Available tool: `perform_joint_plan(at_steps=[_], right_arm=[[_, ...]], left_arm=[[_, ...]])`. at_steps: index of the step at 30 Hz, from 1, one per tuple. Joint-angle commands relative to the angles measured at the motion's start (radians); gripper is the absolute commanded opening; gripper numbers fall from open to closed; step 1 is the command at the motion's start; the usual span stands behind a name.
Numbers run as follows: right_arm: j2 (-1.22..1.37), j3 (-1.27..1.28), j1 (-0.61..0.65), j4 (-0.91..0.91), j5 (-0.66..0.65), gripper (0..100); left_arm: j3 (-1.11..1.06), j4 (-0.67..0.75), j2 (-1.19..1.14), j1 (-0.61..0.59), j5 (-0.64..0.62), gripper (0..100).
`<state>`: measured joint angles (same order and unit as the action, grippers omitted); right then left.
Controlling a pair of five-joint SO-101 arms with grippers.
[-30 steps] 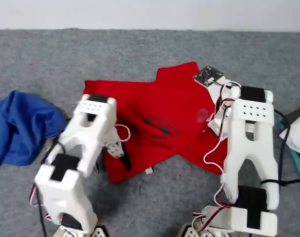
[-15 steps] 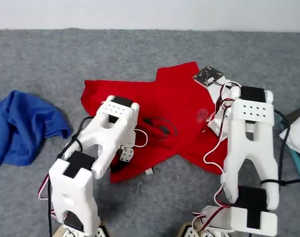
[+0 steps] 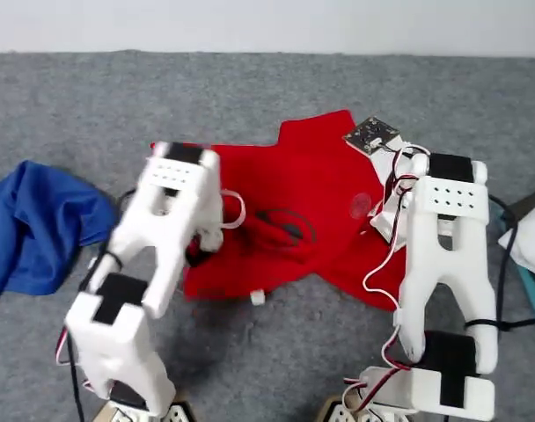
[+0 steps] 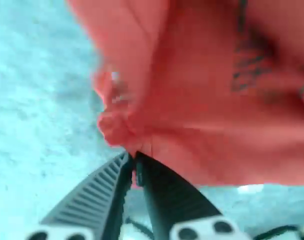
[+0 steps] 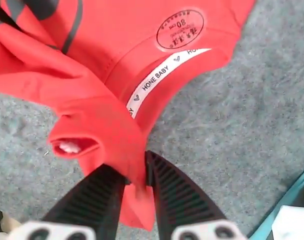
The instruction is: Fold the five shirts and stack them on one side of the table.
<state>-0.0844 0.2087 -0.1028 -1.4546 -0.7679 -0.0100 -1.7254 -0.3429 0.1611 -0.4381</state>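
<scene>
A red shirt (image 3: 311, 189) lay spread but rumpled at mid-table, with a dark print on its chest and its neck label showing toward the right. Its near left edge was bunched and raised. A blue shirt (image 3: 39, 224) sat crumpled in a heap at the left edge, apart from it.

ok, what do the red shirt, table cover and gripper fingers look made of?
The red shirt looks like soft matte knit, likely cotton; it bunches and creases where pinched. The table cover looks like grey felt or short carpet, judging by its fuzzy, speckled texture. The right gripper has fingers of hard black plastic, ribbed on top.
</scene>
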Motion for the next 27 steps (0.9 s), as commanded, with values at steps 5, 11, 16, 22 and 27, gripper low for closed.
perform_joint_plan(at_steps=[5,11,16,22,27], right_arm=[[-0.07,-0.242,-0.012,-0.159,0.008,0.8],[-0.07,-0.287,0.013,-0.124,0.011,0.8],[-0.013,-0.284,0.007,-0.097,0.011,0.8],[-0.016,-0.284,0.007,-0.108,0.011,0.8],[-0.016,-0.281,0.005,-0.11,0.011,0.8]], left_arm=[[0.151,-0.029,0.334,-0.123,0.008,1],[0.18,0.051,0.379,-0.127,0.161,1],[0.176,0.008,0.292,-0.083,0.133,1],[0.033,-0.032,0.21,-0.006,0.163,5],[-0.044,-0.032,0.215,-0.034,-0.051,31]])
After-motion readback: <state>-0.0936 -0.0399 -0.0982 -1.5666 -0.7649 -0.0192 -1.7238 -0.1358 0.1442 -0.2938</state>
